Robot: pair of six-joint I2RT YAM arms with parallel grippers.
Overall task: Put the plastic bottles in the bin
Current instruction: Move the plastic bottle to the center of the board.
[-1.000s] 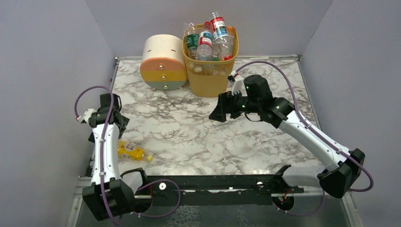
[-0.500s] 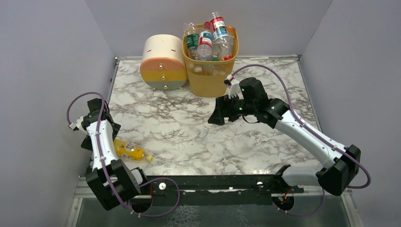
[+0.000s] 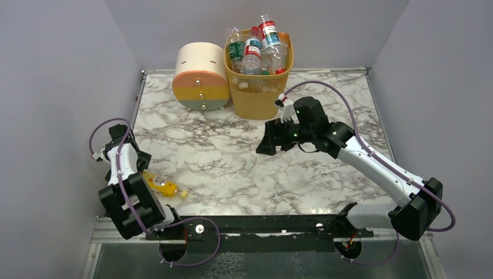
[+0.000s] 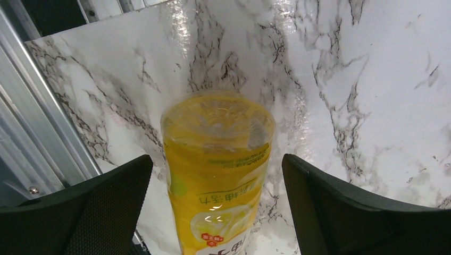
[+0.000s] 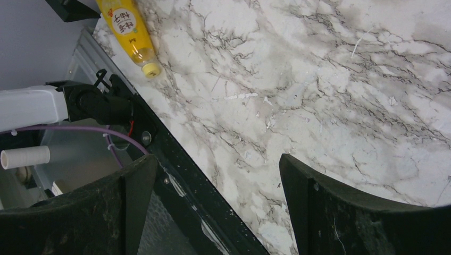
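Left gripper: your left gripper [image 4: 217, 159] is spread wide and holds nothing. Neither finger touches the bottle.
Yellow bottle: the yellow bottle [image 4: 215, 175] lies on its side on the marble table [image 4: 372, 79], right between those two fingers. There is a gap on each side, and its base points away from the wrist.
Right gripper: your right gripper [image 5: 218, 159] is spread too, and empty. It hangs over the middle of the table.
From the right gripper: the yellow bottle is well ahead of it, across the table, with its yellow cap nearest the table's front edge.
Bin: the bin [image 3: 256, 96] stands near your right gripper, just behind its wrist. It is well apart from your left gripper.
Bin contents: the plastic bottles [image 3: 254, 49] stand packed in it, their tops above the rim.
Drawer unit: the round drawer unit [image 3: 202, 78] sits just beside the bin, on the side toward your left gripper.
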